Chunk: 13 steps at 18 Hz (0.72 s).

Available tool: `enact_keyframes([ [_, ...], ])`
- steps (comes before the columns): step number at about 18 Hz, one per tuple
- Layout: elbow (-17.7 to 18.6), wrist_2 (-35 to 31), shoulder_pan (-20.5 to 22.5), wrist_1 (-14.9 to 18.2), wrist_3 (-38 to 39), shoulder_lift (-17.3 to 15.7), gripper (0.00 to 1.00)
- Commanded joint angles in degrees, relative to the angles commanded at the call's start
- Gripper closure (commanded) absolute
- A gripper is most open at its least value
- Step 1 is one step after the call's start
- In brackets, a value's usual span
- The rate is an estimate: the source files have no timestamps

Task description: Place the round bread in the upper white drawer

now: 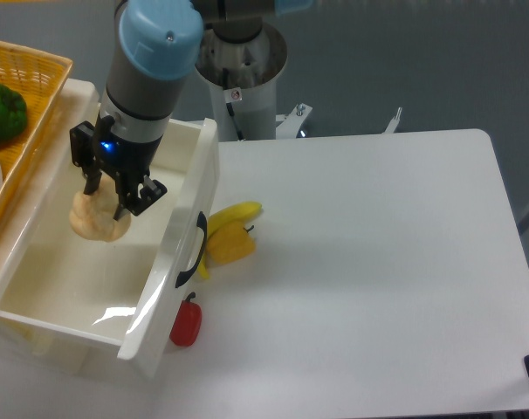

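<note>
Camera view gives us the bread (95, 218) first: a pale, bumpy round bun, pinched in the gripper (114, 194) and hanging over the inside of the drawer (72, 288). We see the black fingers clamped on the bun's top, and the bun sits toward the back left part of the drawer's open space; whether it touches the floor yet we cannot tell. A blue light glows on the gripper body, and the grey arm (142, 96) with its light blue cap rises straight up from it. The drawer stands pulled out, glossy white, with its front panel angled toward us and the dark curved handle (191, 253) on that panel. Just beside the panel, on the table (378, 262), we have a banana (237, 212) and a yellow pepper (230, 246) touching each other, and a little red pepper (186, 324) near the panel's lower corner. Off to the left, above the drawer, a wicker basket (33, 87) holds a green pepper (3, 111). Behind the arm stands its white base column (247, 87).
</note>
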<state>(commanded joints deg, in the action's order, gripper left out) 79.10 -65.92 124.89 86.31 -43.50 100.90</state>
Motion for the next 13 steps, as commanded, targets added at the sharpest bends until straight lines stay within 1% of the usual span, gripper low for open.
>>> enact_keyframes([
  [3, -0.1, 0.0, 0.1, -0.1, 0.0, -0.1, 0.00],
  [10, -0.1, 0.1, 0.2, -2.1, 0.8, 0.2, 0.00],
  [13, -0.1, 0.0, 1.7, -3.2, 1.1, 0.1, 0.00],
])
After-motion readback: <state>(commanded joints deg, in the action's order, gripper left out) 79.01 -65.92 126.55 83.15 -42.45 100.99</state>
